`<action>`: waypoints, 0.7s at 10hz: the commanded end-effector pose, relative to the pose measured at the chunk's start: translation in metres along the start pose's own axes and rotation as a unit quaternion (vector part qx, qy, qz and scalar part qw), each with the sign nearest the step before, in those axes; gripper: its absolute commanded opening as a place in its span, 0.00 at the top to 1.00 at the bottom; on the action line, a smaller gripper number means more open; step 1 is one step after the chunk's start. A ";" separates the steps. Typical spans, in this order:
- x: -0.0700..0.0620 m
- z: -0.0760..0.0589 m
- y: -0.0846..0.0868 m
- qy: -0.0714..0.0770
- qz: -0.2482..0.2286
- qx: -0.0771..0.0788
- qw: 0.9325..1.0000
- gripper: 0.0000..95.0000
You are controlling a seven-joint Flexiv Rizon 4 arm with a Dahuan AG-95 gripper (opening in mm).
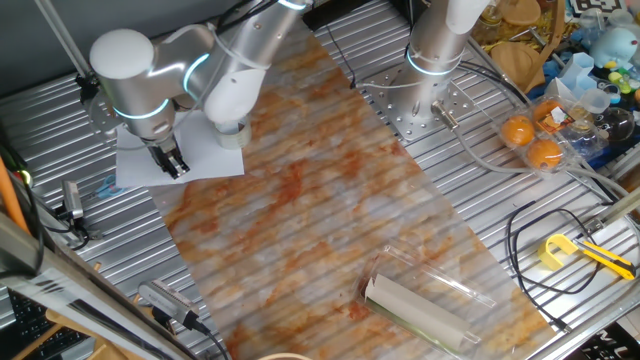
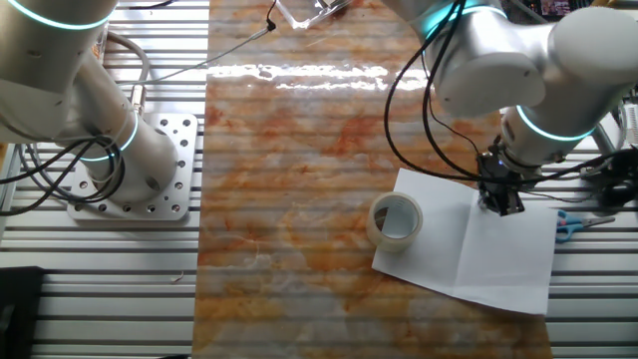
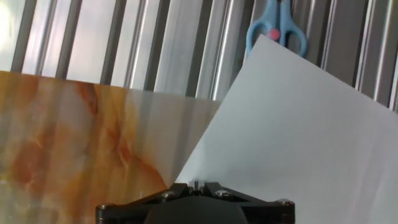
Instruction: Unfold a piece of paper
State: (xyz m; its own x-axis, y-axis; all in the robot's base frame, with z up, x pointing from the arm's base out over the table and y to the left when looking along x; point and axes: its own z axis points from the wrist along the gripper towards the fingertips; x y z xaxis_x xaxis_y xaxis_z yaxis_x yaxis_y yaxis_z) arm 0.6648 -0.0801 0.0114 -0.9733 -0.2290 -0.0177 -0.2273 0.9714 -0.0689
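Directly beneath the hand [image 2: 501, 202] lies the piece of paper [image 2: 498, 249], flat.

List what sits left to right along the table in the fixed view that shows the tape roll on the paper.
Robot base plate → tape roll → crease in the piece of paper → gripper → blue-handled scissors.
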 end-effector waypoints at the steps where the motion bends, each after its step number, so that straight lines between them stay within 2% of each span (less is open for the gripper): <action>1: -0.001 0.001 -0.010 -0.002 -0.010 -0.007 1.000 1.00; 7: -0.015 0.001 -0.018 0.000 -0.012 -0.007 1.000 1.00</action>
State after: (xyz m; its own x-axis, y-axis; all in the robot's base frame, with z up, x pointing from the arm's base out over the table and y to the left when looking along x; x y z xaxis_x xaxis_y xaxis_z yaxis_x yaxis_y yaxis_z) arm 0.6838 -0.0942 0.0119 -0.9673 -0.2529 -0.0164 -0.2518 0.9664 -0.0525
